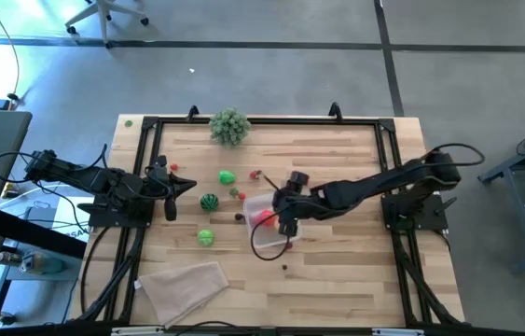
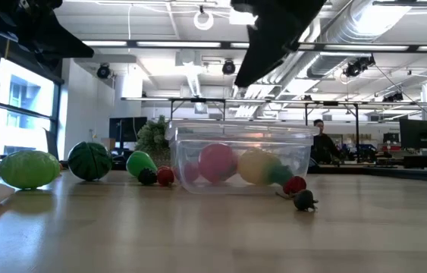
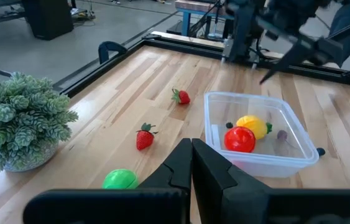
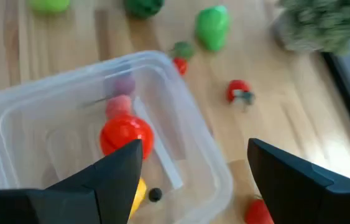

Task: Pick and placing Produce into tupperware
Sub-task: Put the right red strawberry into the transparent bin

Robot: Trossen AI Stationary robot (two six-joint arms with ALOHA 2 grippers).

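The clear tupperware (image 1: 264,211) stands mid-table on the wood. It holds a red ball (image 4: 127,135), a yellow piece (image 3: 253,126) and a pink piece (image 4: 119,102). Loose produce lies to its left: a green ball (image 1: 227,176), a dark striped ball (image 1: 209,201), a light green piece (image 1: 205,237) and small strawberries (image 3: 145,138). My right gripper (image 4: 194,149) hangs open above the tupperware's far right part, tilted downward, with nothing between its fingers. My left gripper (image 3: 191,163) waits shut at the table's left edge, pointing at the tupperware.
A bushy grey-green plant (image 1: 229,126) stands at the far edge. A beige folded cloth (image 1: 185,285) lies near the front left. A dark cable loop (image 1: 271,247) hangs from my right gripper over the tupperware. Black rails (image 1: 271,119) frame the table. Bare wood lies at the front right.
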